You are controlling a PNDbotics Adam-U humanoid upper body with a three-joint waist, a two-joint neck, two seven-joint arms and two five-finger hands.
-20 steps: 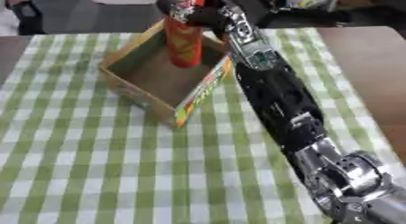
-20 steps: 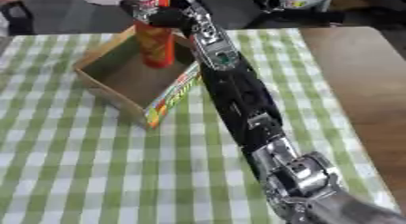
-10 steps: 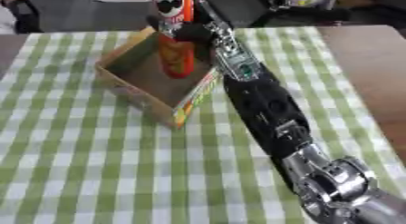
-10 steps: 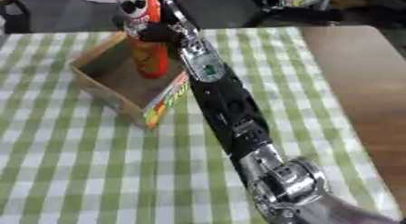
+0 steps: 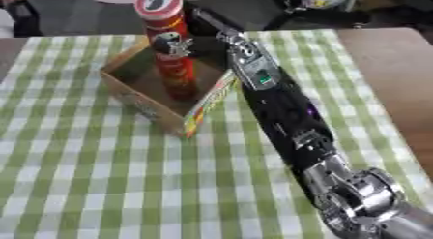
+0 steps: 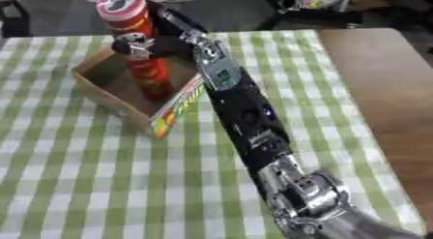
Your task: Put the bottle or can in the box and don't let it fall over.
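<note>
You have the tall red can (image 5: pixel 170 49) standing upright inside the cardboard box (image 5: pixel 148 107), its base down near the box floor toward the right-hand wall, so the main part of the job looks done. Your right hand (image 6: pixel 156 45) is letting go at the can's upper part, fingers spread, with the arm reaching in across the green checked tablecloth (image 5: pixel 93 180). What is left, as far as these 2 views show, is to finish the release: whether the base sits flat on the box floor is hidden by the near wall, so judge that before you pull back. Keep the fingers open and draw the hand away without brushing the can, since it is tall and narrow and would likely tip easily. Your left hand shows in neither view.
</note>
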